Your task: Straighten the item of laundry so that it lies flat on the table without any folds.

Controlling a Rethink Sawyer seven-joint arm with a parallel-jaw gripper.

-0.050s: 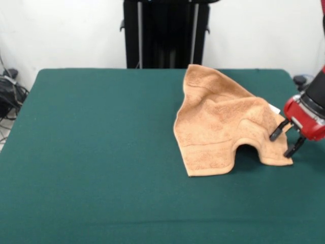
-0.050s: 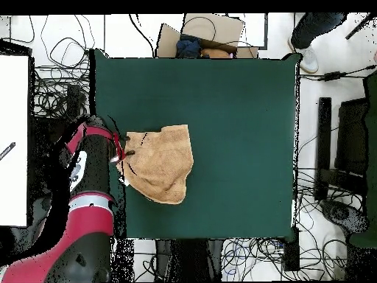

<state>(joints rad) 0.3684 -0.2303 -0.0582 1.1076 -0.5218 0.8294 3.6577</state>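
Observation:
The item of laundry [image 1: 218,122] is an orange-tan towel lying crumpled on the right half of the green table [image 1: 91,152]. Its far corner is folded up, and an arched hump lifts its near right edge. A small white tag [image 1: 274,108] shows at the right edge. My gripper [image 1: 285,140] comes in from the right, low over the table, and is open. Its two dark fingers [image 1: 278,131] straddle the towel's right corner. From overhead, the towel [image 2: 160,163] lies near the table's left edge [image 2: 221,88], with the gripper [image 2: 125,156] at its left side.
The towel and gripper are close to the table's right edge in the front view. Cables [image 1: 9,94] lie on the floor at the left. In the overhead view, a cardboard box [image 2: 210,35] and a person's leg [image 2: 313,29] are beyond the table's top edge.

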